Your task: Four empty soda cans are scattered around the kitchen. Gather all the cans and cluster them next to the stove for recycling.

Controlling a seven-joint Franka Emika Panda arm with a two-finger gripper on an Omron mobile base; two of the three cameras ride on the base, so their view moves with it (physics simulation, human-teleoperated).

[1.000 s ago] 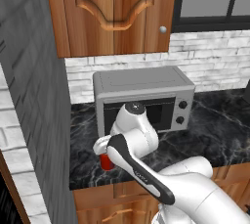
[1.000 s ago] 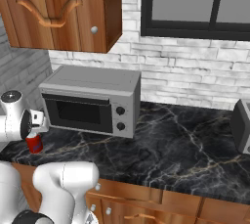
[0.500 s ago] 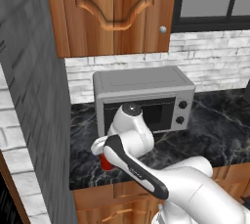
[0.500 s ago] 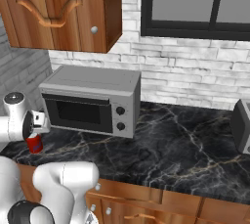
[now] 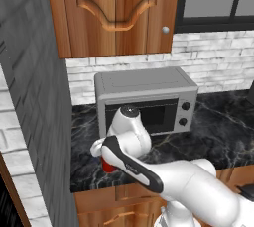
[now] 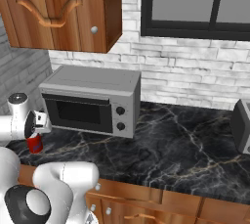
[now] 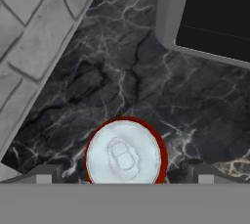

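One red soda can (image 7: 123, 152) with a silvery top stands upright on the black marble counter (image 7: 146, 81), to the left of the silver toaster oven. My gripper (image 7: 124, 174) hangs right above it, open, with one dark fingertip (image 7: 49, 173) on each side of the can's top and nothing gripped. From the base views the same can (image 5: 108, 165) (image 6: 34, 144) shows just under my white hand, near the counter's front left corner. The stove is out of view.
The toaster oven (image 5: 144, 99) (image 6: 93, 98) stands close to the right of the can. A grey brick side wall (image 5: 30, 97) closes off the left. Wooden upper cabinets (image 6: 58, 8) hang overhead. Another grey appliance (image 6: 241, 125) sits at the far right.
The arm has shifted only slightly above the can. The can has stayed in place and the jaws have stayed open.
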